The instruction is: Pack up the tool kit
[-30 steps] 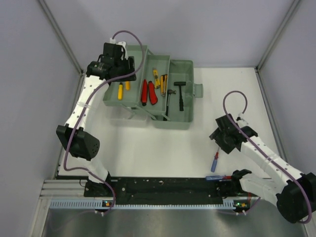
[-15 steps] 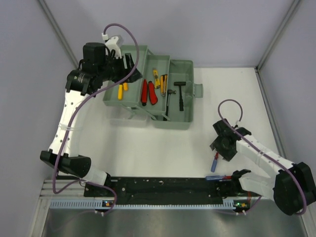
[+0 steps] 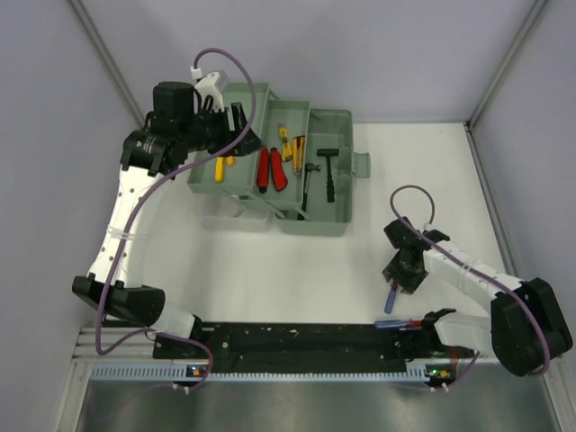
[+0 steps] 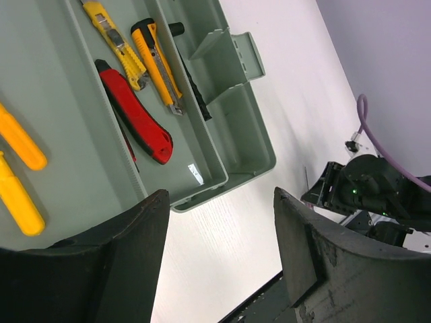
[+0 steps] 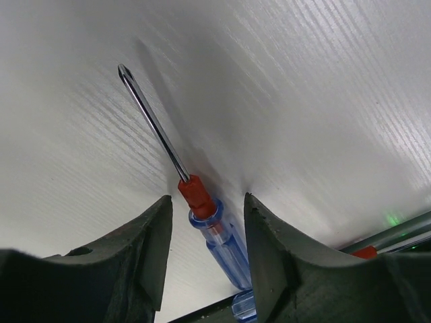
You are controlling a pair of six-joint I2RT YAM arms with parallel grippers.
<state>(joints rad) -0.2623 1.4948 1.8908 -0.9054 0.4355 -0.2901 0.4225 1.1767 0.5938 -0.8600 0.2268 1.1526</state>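
The sage-green toolbox (image 3: 326, 216) stands open at the back left, its trays spread. Inside lie yellow-handled screwdrivers (image 3: 220, 166), red utility knives, yellow utility knives (image 3: 297, 149) and small black hammers (image 3: 328, 173). My left gripper (image 3: 236, 121) is open and empty over the left tray; its wrist view shows the red and yellow knives (image 4: 158, 64). A blue-and-red screwdriver (image 3: 392, 293) lies on the white table at the front right. My right gripper (image 3: 400, 270) is open, its fingers down on either side of the screwdriver handle (image 5: 215, 232), not closed on it.
A black rail with a perforated strip (image 3: 297, 340) runs along the near edge, just in front of the screwdriver. Grey walls (image 3: 54, 135) close in on the left, back and right. The right arm's purple cable (image 3: 414, 193) loops above its wrist.
My right gripper has dropped and moved toward the near edge, over the screwdriver, which now sits between its fingers. My left arm has risen and turned, its gripper staying over the left tray.
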